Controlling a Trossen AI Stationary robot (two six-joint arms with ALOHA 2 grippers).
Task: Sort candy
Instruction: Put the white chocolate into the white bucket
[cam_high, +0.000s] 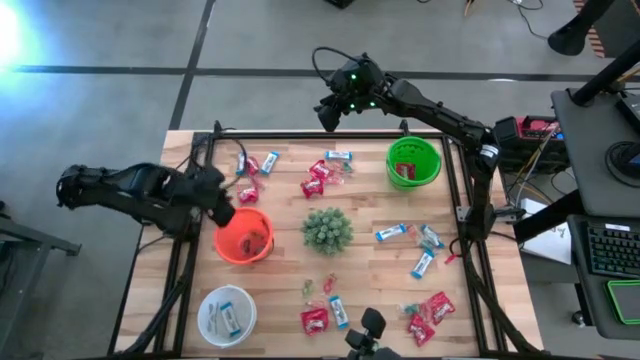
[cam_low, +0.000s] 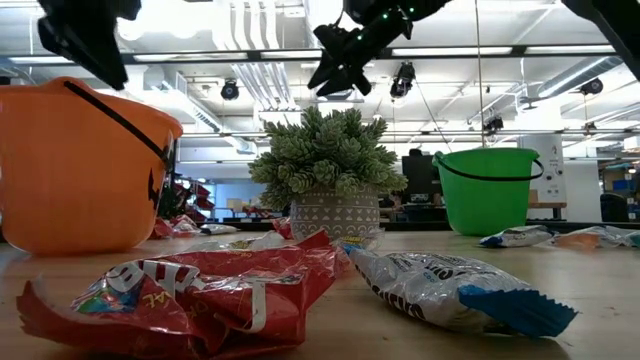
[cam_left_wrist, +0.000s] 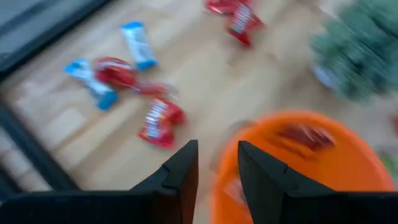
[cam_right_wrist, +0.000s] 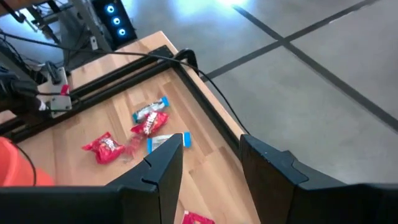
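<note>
Orange plastic sits right under the left pincer, which hangs at the eleven o'clock rim of the orange bowl with its fingers a little apart and nothing between them; a red packet lies inside the bowl. The right pincer is up at twelve o'clock, beyond the far edge of the counter, fingers spread and empty.

The candy is scattered all round the spiky plant at the middle: red packets and blue-and-white bars at eleven o'clock, a red cluster at twelve, blue-and-white bars at three, more reds at five, and tiny pieces at six. The green bowl at one o'clock holds a red piece; the white bowl at seven holds blue-and-white ones.

To my eye the left arm now needs its next piece. The reds at eleven o'clock look closest. I'd pick one lying apart from the bars, come straight down with the fingers wide, pinch across the wrapper's narrow side, and lift clear of the bowl's rim before swinging over.
</note>
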